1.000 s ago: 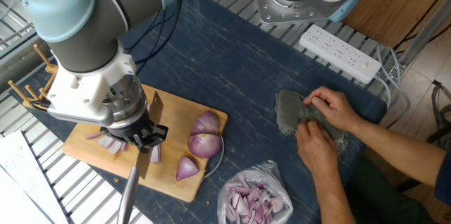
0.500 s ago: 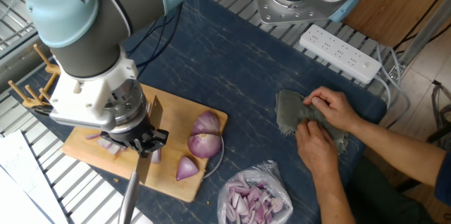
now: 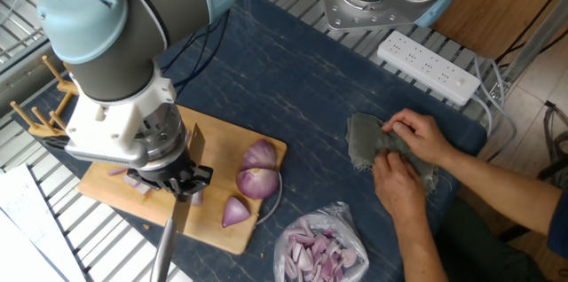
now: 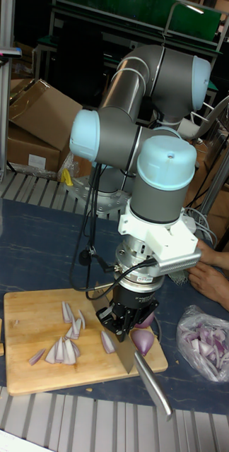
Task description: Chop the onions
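Observation:
On the wooden cutting board (image 3: 257,229) lie two red onion halves (image 3: 258,168) and a wedge (image 3: 235,213) on its right part. Several thin slices (image 4: 66,340) lie on the left part, with one wedge (image 4: 107,342) right beside the blade. In the fixed view the arm mostly hides the slices (image 3: 133,178). My gripper (image 3: 182,189) (image 4: 131,321) hangs low over the middle of the board, shut on a knife. The knife's blade (image 4: 113,332) points down onto the board and its metal handle (image 3: 165,245) (image 4: 154,385) sticks out past the front edge.
A clear plastic bag of onion bits (image 3: 319,251) (image 4: 206,346) lies right of the board. A person's hands (image 3: 413,153) hold a grey cloth (image 3: 364,144) on the blue table cover. A white power strip (image 3: 428,67) sits at the back right; wooden pegs (image 3: 40,113) stand left.
The arm has sunk slightly toward the board and nudged right, hiding more of the slices. The onion halves and the person's hands have stayed put.

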